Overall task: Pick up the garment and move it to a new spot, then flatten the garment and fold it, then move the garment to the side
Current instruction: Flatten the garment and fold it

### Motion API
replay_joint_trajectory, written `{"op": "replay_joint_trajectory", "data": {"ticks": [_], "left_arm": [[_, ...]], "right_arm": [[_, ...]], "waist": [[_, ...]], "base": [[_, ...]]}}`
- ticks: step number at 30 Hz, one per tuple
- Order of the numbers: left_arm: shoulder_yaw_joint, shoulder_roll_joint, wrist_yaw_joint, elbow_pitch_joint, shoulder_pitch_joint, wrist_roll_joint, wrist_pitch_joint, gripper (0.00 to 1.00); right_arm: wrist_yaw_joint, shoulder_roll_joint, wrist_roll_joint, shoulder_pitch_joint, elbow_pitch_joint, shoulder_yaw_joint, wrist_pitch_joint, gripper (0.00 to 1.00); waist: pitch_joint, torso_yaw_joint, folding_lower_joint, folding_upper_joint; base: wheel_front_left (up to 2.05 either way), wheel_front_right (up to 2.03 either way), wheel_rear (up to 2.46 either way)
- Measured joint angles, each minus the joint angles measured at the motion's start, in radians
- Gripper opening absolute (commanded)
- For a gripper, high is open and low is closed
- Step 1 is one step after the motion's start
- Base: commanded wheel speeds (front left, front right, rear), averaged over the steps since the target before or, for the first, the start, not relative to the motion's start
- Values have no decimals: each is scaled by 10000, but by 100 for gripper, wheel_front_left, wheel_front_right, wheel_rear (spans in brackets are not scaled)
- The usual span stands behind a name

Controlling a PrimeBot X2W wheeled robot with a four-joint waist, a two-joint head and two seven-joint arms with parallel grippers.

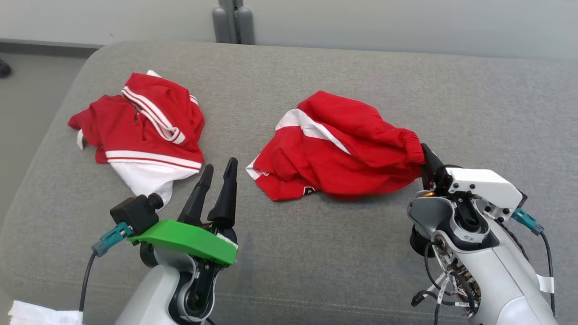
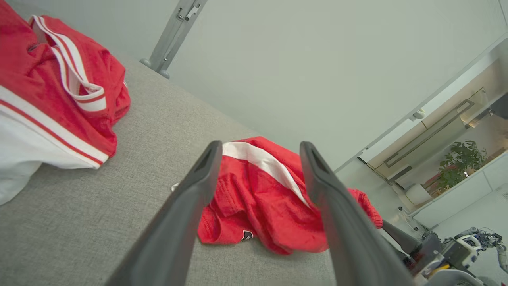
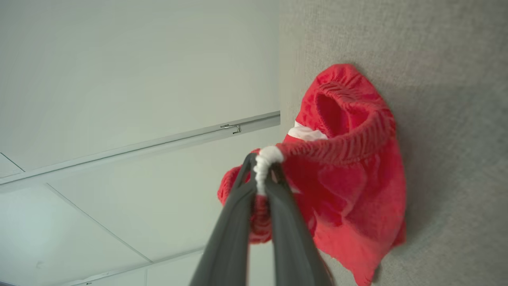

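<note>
Just garment (image 1: 343, 149), grey upholstery (image 1: 316, 271), pale wall (image 1: 406, 22)

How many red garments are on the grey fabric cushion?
2: a red-and-white striped top at left, and crumpled red elastic-waist shorts at centre, waistband pinched by the right gripper.

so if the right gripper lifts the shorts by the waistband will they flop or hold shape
Probably floppy: the shorts lie crumpled in soft folds. Likely light, being thin cloth. The right gripper pinches only the waistband edge, so the rest should droop.
</note>
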Motion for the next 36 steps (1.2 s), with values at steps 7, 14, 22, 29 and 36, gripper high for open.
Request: {"op": "replay_joint_trajectory", "data": {"ticks": [7, 14, 22, 29, 36], "left_arm": [[-568, 376, -56, -21, -35, 280, 652, 100], [-696, 614, -90, 263, -480, 397, 1145, 100], [-1246, 767, -98, 842, -1375, 892, 1942, 100], [-1712, 1427, -232, 1578, -2655, 2127, 2311, 100], [-1714, 1523, -399, 2130, -3479, 2184, 2410, 100]], "right_arm": [[0, -61, 46, 98, -10, -424, -67, 0], [-2, -314, 94, 646, 0, -918, -115, 0], [0, -186, 92, 707, -211, -1147, -117, 0], [10, -17, 75, 592, -550, -556, -142, 0], [134, 10, 61, 418, -644, -253, -142, 0]], "waist": [[249, -921, 0, 0], [546, -1663, 0, 0], [1103, -2488, 0, 0], [1832, -3152, 0, 0], [2449, -3623, 0, 0]], "base": [[0, 0, 0], [0, 0, 0], [0, 0, 0], [0, 0, 0], [0, 0, 0]]}}
